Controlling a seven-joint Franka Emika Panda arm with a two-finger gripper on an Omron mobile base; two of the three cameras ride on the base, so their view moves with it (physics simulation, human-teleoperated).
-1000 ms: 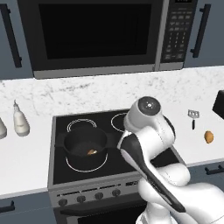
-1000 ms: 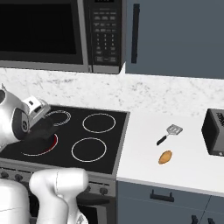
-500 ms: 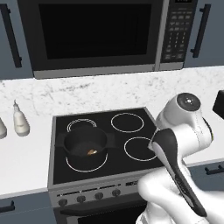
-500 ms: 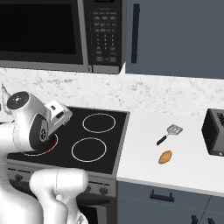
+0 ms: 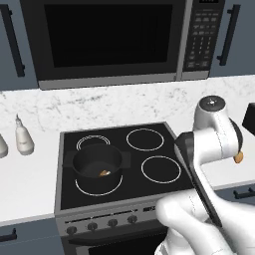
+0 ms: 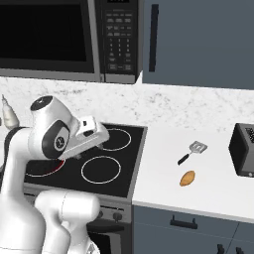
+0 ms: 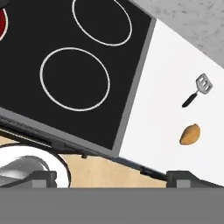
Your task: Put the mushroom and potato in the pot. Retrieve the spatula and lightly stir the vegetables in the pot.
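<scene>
Dark pot (image 5: 98, 165) on the front left burner of the black stove (image 5: 149, 149), with a small pale mushroom (image 5: 103, 173) lying on its matte bottom. Orange-tan potato (image 6: 187, 178) on the white desk (image 6: 208, 188) right of the stove, near the front edge, also visible in the hand view (image 7: 190, 134). Spatula (image 6: 192, 152) just behind the potato on the same desk, apart from it, black handle pointing toward the stove and flat silver head away from it; seen in the hand view too (image 7: 197, 89). End effector (image 6: 101, 140) hanging over the stove's right side between the 2 right burners, fingers spread wide with nothing between them; both dark fingertips (image 7: 41, 178) poking up at the bottom of the hand view, far apart. Microwave (image 5: 109, 40) mounted above the stove. 2 pale bottles (image 5: 23, 139) standing on the desk left of the stove. Dark toaster (image 6: 243, 149) at the far right of the desk, well apart from the potato and spatula.
</scene>
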